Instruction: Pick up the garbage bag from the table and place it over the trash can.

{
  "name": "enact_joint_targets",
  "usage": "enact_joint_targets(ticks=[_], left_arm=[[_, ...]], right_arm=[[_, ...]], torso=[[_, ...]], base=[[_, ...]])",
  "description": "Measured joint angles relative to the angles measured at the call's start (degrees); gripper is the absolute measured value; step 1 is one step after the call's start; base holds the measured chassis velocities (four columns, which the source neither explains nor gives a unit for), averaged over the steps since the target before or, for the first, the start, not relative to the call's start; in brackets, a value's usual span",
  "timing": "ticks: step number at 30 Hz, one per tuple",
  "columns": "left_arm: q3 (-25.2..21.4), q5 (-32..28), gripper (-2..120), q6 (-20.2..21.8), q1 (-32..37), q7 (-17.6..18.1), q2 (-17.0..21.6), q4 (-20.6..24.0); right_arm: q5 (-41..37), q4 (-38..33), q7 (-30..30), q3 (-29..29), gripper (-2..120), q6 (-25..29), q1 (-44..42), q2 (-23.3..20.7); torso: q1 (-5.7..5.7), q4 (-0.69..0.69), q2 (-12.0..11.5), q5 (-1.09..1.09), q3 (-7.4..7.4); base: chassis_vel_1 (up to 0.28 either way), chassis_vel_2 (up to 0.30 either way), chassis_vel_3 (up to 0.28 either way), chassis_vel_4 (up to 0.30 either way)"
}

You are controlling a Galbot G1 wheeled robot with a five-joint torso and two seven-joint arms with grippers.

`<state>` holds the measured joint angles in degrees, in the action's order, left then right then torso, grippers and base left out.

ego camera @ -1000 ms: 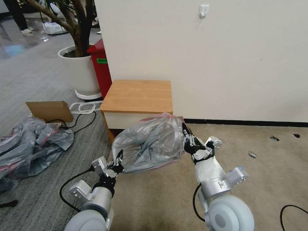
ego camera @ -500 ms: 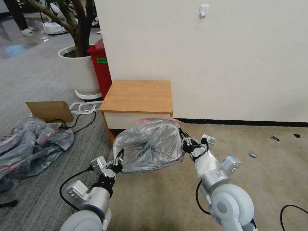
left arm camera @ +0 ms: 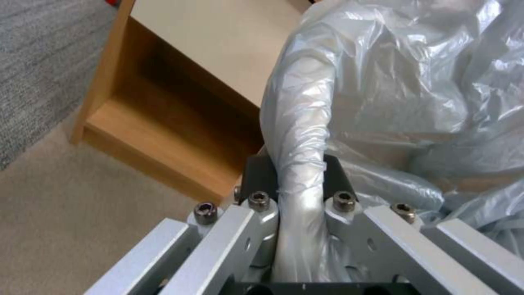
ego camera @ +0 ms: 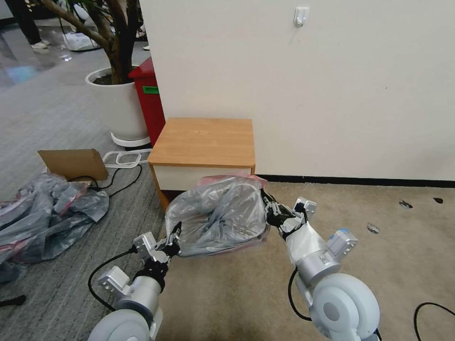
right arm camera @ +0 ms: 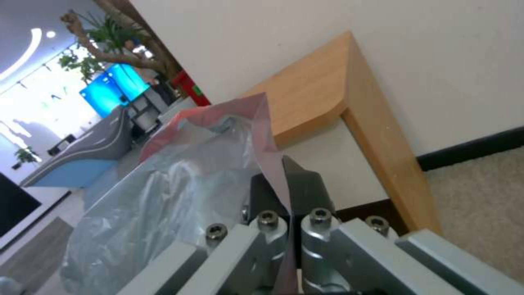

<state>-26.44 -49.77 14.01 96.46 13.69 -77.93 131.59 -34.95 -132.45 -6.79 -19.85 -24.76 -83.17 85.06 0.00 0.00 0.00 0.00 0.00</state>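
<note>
Thin translucent grey plastic garbage bag with a pink-red rim band (ego camera: 215, 215), stretched between both tools in front of the light-brown wooden surface (ego camera: 204, 141).

Left tool (ego camera: 174, 238) pinches a gathered fold; right tool (ego camera: 269, 204) pinches the rim band. Judged featherlight, limp and slippery, it is best held at the rim.

Glossy crinkled plastic garbage bag (ego camera: 218, 215); matt wooden table (ego camera: 204, 141).
</note>
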Motion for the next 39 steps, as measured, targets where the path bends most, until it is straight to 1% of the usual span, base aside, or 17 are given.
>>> enact_joint_targets(ticks=[8,12,15,19,22,25,32,39], left_arm=[[-0.3,-0.6,5,-0.1,0.2,-0.5,0.1,0.1],[-0.5,-1.9,5,-0.1,0.3,-0.5,0.0,0.3],[-1.1,-4.4,5,0.1,0.1,-0.4,-0.1,0.7],[-1.4,-5.7,5,0.3,-0.1,0.0,0.0,0.8],[-1.4,-6.3,5,0.5,-0.3,0.4,0.0,0.8],[-1.3,-6.7,5,0.9,-0.4,0.8,0.0,1.2],[-1.7,-7.9,5,1.4,-0.3,1.2,0.1,2.6],[-1.7,-8.6,5,1.7,-0.1,1.9,-0.1,3.7]], right_arm=[[-2.6,-0.4,-1.3,-0.9,0,-0.7,0.1,-0.9],[-4.1,0.0,-1.3,-1.5,0,-0.8,0.1,-1.7],[-4.6,0.3,-0.4,-2.0,0,-0.8,-1.1,-2.3],[-4.6,0.3,0.9,-2.2,0,-0.5,-2.6,-2.3],[-4.3,0.6,2.1,-2.2,0,0.4,-3.7,-2.2],[-2.6,3.0,4.7,-2.4,0,3.0,-3.4,-2.1],[-1.0,6.1,5.4,-1.9,0,3.9,-1.3,-1.6],[1.3,8.2,5.8,-2.0,0,5.2,-1.2,-1.4]], torso=[[0.0,0.0,0.0,0.0,0.0],[0.0,0.0,0.0,0.01,0.0],[0.0,0.0,0.0,0.01,0.0],[0.0,0.0,0.0,0.01,0.0],[0.0,0.0,0.0,0.0,0.0],[0.0,0.0,0.0,0.0,0.0],[0.0,0.0,0.0,0.0,0.0],[0.0,0.0,0.0,0.0,0.0]], base=[[0.0,0.0,0.0,0.0],[0.0,0.0,0.0,0.0],[0.0,0.0,0.0,0.0],[0.0,0.0,0.0,0.0],[0.0,0.0,0.0,0.0],[0.0,0.0,0.0,0.0],[0.0,0.0,0.0,0.0],[0.0,0.0,0.0,0.0]])
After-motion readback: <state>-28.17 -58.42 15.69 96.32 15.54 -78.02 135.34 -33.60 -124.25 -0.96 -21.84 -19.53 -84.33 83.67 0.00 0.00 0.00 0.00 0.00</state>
